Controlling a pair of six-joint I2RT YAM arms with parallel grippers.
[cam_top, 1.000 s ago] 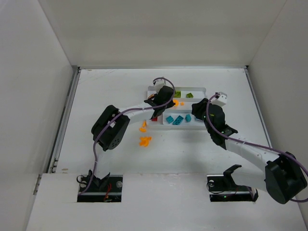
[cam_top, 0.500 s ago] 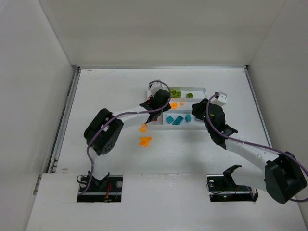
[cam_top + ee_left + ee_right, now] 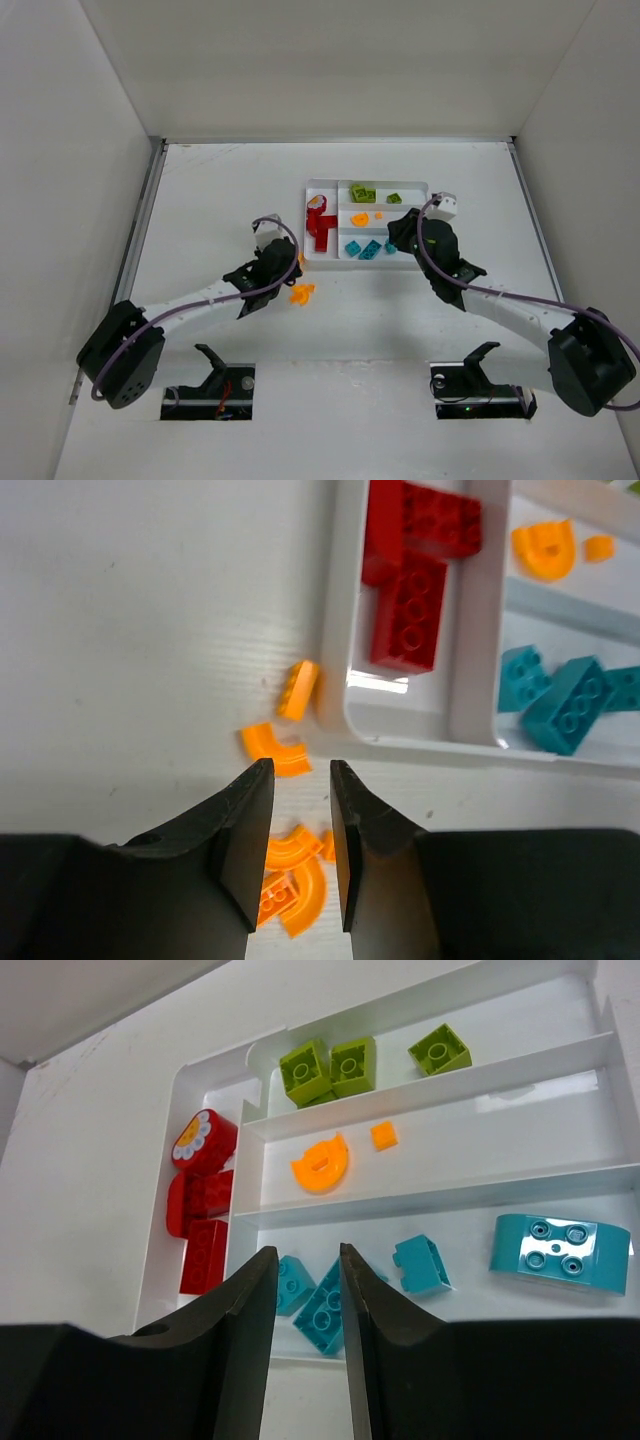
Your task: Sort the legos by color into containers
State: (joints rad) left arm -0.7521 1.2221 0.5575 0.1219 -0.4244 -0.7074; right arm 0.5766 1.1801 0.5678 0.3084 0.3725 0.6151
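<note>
The white tray (image 3: 420, 184) holds red legos (image 3: 320, 222) in its tall left section, lime green legos (image 3: 363, 192) in the top row, orange ones (image 3: 359, 218) in the middle row and teal ones (image 3: 366, 249) in the bottom row. Loose orange legos (image 3: 300, 293) lie on the table left of the tray. My left gripper (image 3: 287, 266) hovers over them, open and holding nothing; the curved orange pieces (image 3: 295, 875) show between its jaws. My right gripper (image 3: 398, 236) hangs over the tray's bottom row, open a narrow gap and holding nothing, with teal bricks (image 3: 325, 1310) beyond its tips.
One orange brick (image 3: 298, 688) leans against the tray's outer left wall (image 3: 335, 630), with a curved orange piece (image 3: 275, 750) just below it. White walls enclose the table on three sides. A large teal curved brick (image 3: 560, 1250) lies at the right of the bottom row.
My left arm has pulled back from the tray's tall section toward the near left and its jaws have opened. The red legos now show uncovered. My right gripper's jaws have narrowed.
</note>
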